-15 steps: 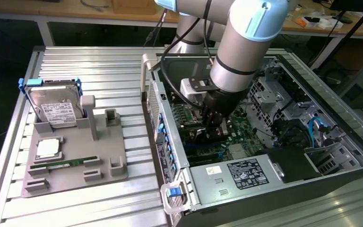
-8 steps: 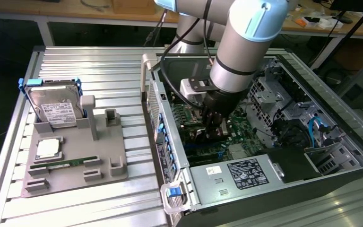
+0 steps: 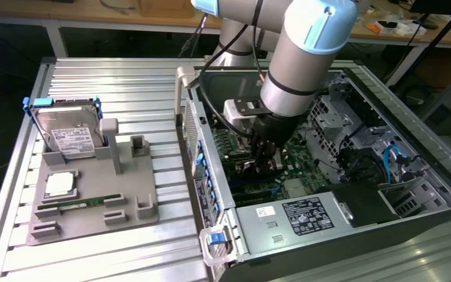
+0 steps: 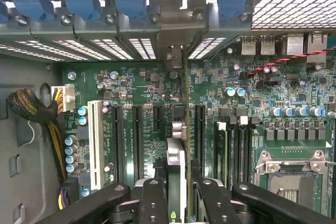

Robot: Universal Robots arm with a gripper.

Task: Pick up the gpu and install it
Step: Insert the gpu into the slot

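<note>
holder tray [image 3: 92,226]: grey fixture at the exterior view's left, well apart from the case. It keeps loose parts in fixed poses so each can be picked up.
hard drive [image 3: 67,134]: stands tilted in the tray's rear cradle, label facing outward.
memory stick [image 3: 80,203]: stands on its long edge in slotted holders near the tray's front edge.
computer case [image 3: 188,126]: lies on its side with the open face upward, which lets the arm reach in from above.
gripper [image 3: 263,160]: is deep inside the case, just above the board. Its fingers [image 4: 155,192] are clamped on the card from both faces.
gpu [image 4: 177,156]: is held edge-on between the fingers and runs away from them toward the case's rear slot openings. It is parallel to the expansion slots [image 4: 116,140], so it is judged to be aligned for insertion. The card itself hides whether its connector is seated.
motherboard [image 4: 131,85]: green, directly beneath the card.
power supply [image 3: 296,214]: silver box beside the board, toward the exterior view's right.
</note>
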